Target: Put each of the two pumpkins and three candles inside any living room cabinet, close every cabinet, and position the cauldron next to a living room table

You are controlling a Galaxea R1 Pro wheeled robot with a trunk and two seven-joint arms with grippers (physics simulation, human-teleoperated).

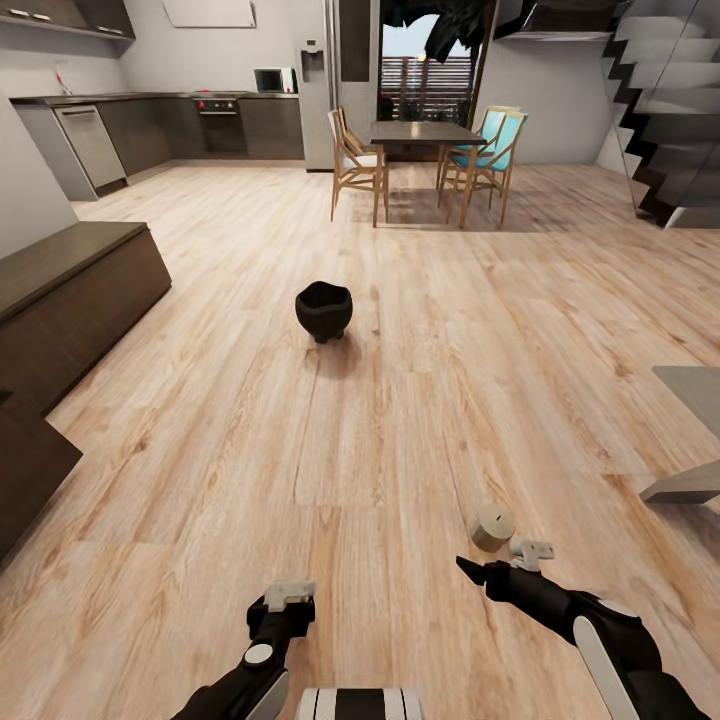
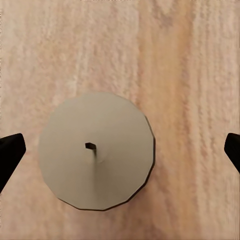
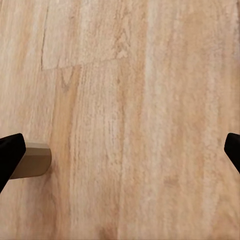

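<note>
Pale wooden plank flooring (image 1: 420,400) is stretching across an open room toward a grey kitchen and a dark dining table (image 1: 425,135) with wooden chairs at the far end. One long, low, dark brown wood cabinet (image 1: 75,290) is running along the left wall, with its fronts closed where they show. A black, round cauldron (image 1: 324,310) is standing on the bare floor, well apart from the dining table. One short beige cylindrical candle (image 1: 492,526) is sitting on the floor just beside the right gripper (image 3: 120,150), whose black fingers are spreading wide with only floor between them. The left gripper (image 2: 120,150) is hanging with its fingers released, and another beige round candle (image 2: 96,150) with a dark wick is standing upright on the floor between them, untouched.
</note>
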